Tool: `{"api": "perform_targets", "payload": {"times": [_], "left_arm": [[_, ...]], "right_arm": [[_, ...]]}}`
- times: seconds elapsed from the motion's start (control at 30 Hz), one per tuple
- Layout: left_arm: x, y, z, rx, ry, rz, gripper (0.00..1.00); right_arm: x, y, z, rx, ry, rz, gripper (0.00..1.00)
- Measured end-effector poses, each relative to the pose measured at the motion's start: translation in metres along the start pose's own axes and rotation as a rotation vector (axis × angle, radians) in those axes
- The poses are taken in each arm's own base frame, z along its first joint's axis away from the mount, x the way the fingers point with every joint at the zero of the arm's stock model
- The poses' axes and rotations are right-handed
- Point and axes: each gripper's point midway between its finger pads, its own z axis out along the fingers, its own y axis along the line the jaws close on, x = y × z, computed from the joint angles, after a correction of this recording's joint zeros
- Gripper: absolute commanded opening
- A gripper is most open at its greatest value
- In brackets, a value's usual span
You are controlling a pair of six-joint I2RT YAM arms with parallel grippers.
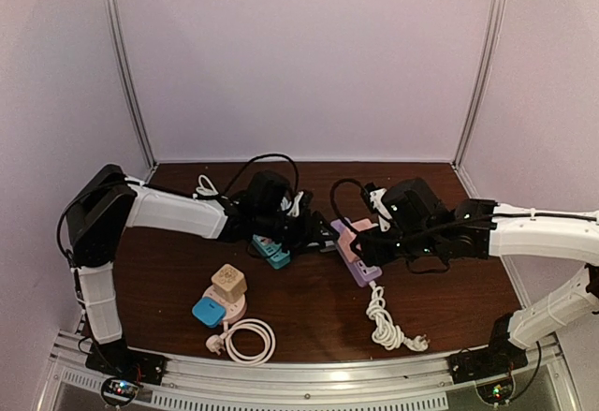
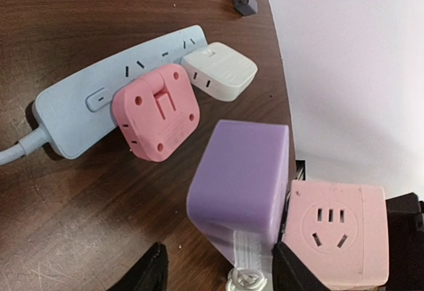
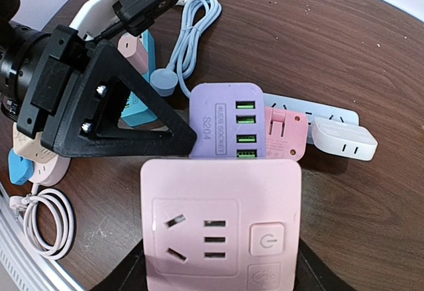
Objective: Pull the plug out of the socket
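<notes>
A pink socket cube (image 3: 222, 221) with a power button sits against the side of a purple USB socket block (image 3: 222, 122). My right gripper (image 3: 222, 268) is shut on the pink cube, one finger on each side. In the left wrist view the purple block (image 2: 242, 185) stands tilted between my left gripper's (image 2: 222, 274) fingers. The right finger touches it next to the pink cube (image 2: 334, 231), and the left finger (image 2: 149, 271) is apart from it. In the top view both grippers meet mid-table, left gripper (image 1: 314, 233) and right gripper (image 1: 363, 242). The joint between cube and block is hidden.
A light blue power strip (image 2: 79, 105) carries a pink adapter (image 2: 158, 112) and a white adapter (image 2: 220, 72). The purple block's white cord (image 1: 386, 322) trails toward the near edge. A teal strip (image 1: 271, 250), a beige cube (image 1: 228, 282) and a coiled white cable (image 1: 248, 341) lie to the left.
</notes>
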Motion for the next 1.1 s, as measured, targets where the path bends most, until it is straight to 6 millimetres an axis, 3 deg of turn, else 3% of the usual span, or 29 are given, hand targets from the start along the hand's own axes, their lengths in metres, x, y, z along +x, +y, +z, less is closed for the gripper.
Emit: {"api": "perform_targets", "payload": {"times": [0.87, 1.0, 1.1], "left_arm": [[-0.017, -0.014, -0.008, 0.233, -0.147, -0.146, 0.39], [-0.018, -0.016, -0.008, 0.244, -0.155, -0.141, 0.32], [-0.018, -0.016, -0.008, 0.248, -0.156, -0.137, 0.15]], "right_arm": [[-0.009, 0.014, -0.006, -0.089, -0.042, 0.096, 0.35], [-0.009, 0.014, -0.007, -0.092, -0.045, 0.098, 0.35], [-0.009, 0.014, -0.007, -0.092, -0.044, 0.101, 0.35]]}}
